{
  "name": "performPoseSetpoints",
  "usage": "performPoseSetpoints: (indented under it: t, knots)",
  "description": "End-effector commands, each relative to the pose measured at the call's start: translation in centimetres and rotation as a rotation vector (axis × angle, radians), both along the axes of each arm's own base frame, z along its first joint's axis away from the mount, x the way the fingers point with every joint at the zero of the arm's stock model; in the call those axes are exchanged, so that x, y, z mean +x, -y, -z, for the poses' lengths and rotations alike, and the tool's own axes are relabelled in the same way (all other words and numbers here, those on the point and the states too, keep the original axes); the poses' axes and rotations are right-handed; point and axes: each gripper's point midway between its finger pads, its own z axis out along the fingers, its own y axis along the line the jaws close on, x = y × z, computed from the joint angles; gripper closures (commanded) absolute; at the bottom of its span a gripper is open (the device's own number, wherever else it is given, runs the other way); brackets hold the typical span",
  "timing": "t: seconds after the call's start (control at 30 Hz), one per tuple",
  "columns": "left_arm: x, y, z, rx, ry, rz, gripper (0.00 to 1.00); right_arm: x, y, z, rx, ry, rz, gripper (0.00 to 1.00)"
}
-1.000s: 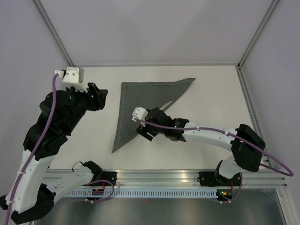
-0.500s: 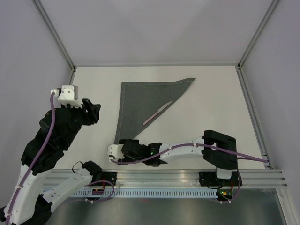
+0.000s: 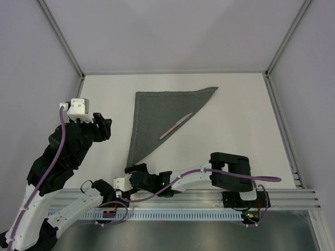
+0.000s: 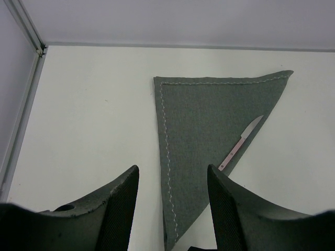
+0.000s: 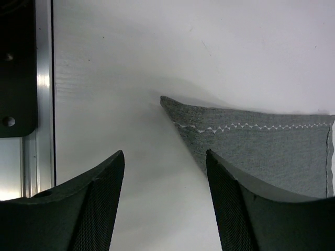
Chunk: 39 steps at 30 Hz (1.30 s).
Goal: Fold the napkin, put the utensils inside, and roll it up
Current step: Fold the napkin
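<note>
Both spread, empty: left gripper (image 4: 171,209); right gripper (image 5: 165,209) near a corner of the napkin (image 3: 162,112). Pink knife (image 3: 176,126) lies along its diagonal edge.

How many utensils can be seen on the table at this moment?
1. A slim, flat, pale pink knife-like utensil lies on the folded dark grey felt napkin, along its diagonal edge. Others could be hidden inside the fold.

The right fingers (image 5: 94,204) swung back to the napkin (image 3: 162,112) corner
</note>
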Motion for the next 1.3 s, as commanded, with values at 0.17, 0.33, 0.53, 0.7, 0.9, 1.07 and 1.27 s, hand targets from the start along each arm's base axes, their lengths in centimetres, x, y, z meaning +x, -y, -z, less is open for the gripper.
performPoseSetpoints:
  t: [0.17,0.33,0.53,0.7,0.9,1.07,1.27]
  knots:
    - [-0.1,0.1,2.6,-0.11,-0.085,-0.073,0.4,1.4,-2.6,-1.2,0.085,0.142,0.037,0.33]
    - [0.2,0.5,3.5,-0.102,-0.104,-0.072,0.4,1.9,-2.7,-0.8,0.101,0.194,0.044,0.36]
    - [0.3,0.4,4.1,-0.096,-0.115,-0.08,0.4,2.0,-2.8,0.4,0.1,0.205,0.038,0.39]
    - [0.5,0.6,4.5,-0.094,-0.127,-0.083,0.4,1.8,-3.1,1.0,0.099,0.196,0.03,0.4]
    - [0.7,0.7,4.8,-0.084,-0.137,-0.084,0.4,1.8,-3.2,1.6,0.095,0.197,0.026,0.45]
    - [0.9,0.9,4.9,-0.079,-0.143,-0.082,0.4,2.0,-3.2,1.8,0.094,0.205,0.03,0.66]
    - [0.9,1.1,5.5,-0.077,-0.155,-0.077,0.4,2.1,-3.2,1.8,0.09,0.206,0.032,0.83]
